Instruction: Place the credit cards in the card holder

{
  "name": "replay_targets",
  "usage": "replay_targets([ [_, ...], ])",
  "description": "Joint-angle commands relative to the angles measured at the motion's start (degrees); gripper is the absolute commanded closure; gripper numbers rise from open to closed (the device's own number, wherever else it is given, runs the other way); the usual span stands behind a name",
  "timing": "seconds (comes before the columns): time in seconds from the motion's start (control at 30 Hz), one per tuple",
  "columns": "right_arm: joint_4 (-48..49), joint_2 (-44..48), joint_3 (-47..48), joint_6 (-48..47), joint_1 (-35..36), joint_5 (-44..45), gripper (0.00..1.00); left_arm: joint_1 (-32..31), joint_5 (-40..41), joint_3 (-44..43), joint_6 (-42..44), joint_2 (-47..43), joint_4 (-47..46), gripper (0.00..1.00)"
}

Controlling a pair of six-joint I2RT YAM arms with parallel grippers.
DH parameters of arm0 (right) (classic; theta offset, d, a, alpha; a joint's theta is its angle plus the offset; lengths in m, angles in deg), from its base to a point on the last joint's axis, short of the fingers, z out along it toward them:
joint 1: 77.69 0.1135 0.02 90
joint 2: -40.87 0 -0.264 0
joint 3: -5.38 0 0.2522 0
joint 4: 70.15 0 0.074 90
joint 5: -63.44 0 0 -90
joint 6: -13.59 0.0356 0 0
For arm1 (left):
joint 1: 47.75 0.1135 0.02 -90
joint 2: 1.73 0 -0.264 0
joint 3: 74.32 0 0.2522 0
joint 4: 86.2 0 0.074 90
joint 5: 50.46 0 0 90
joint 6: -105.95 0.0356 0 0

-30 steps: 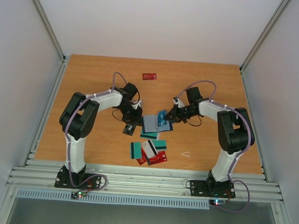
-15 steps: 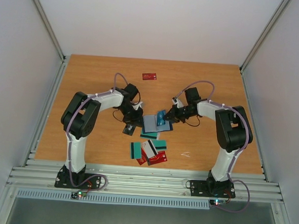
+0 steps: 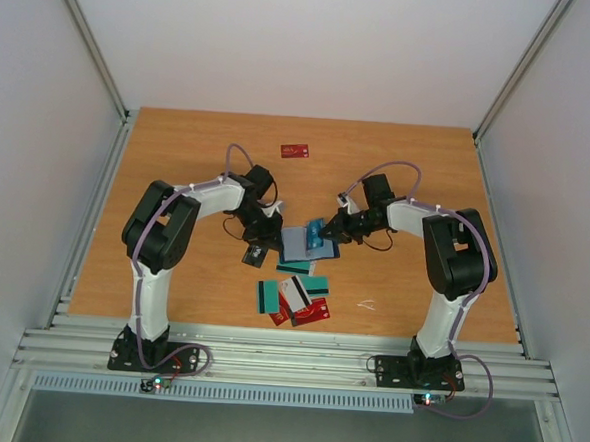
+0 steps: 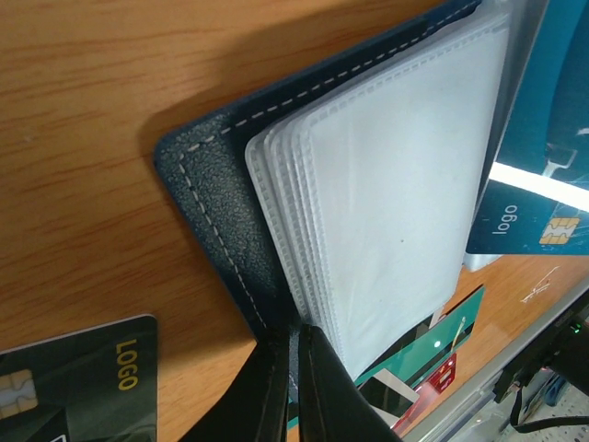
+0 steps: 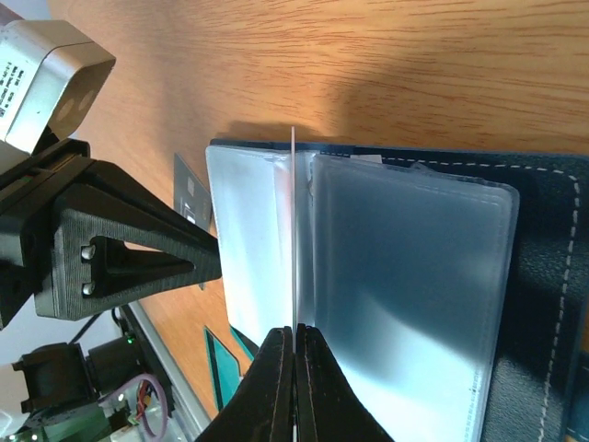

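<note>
Right hand (image 5: 294, 339) pinches a teal credit card (image 4: 538, 138) by its near edge, standing it edge-on over the open card holder (image 5: 543, 276) mid-counter (image 3: 179, 154). Left hand (image 4: 296, 364), pressed nearly together, nips the holder's navy cover edge. Light, stiff and slick, the card likely wants an edge grip; the clear sleeves (image 5: 405, 276) look limp.

Navy card holder (image 3: 295, 246) open, teal card (image 3: 317, 229) tilted above, credit cards (image 3: 297, 296) beside

Navy card holder (image 4: 207, 184) is showing pebbled, stitched leather-like skin; its sleeves (image 4: 386, 203) are looking translucent, glossy plastic; teal card (image 4: 543, 138) glossy plastic; table (image 4: 83, 110) matt woodgrain.
</note>
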Motion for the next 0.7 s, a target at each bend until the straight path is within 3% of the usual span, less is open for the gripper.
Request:
replay_targets([
  [0.0,1.0,0.17,-0.14,0.49,0.38,-1.48,0.99,-0.19,-0.83,-0.61,0.95,1.17,0.02,0.93],
  [0.67,4.11,-1.42,-3.49,1.31,1.44,-2.84,0.99,-0.35,-0.59,0.48,0.56,0.96,-0.24,0.93],
])
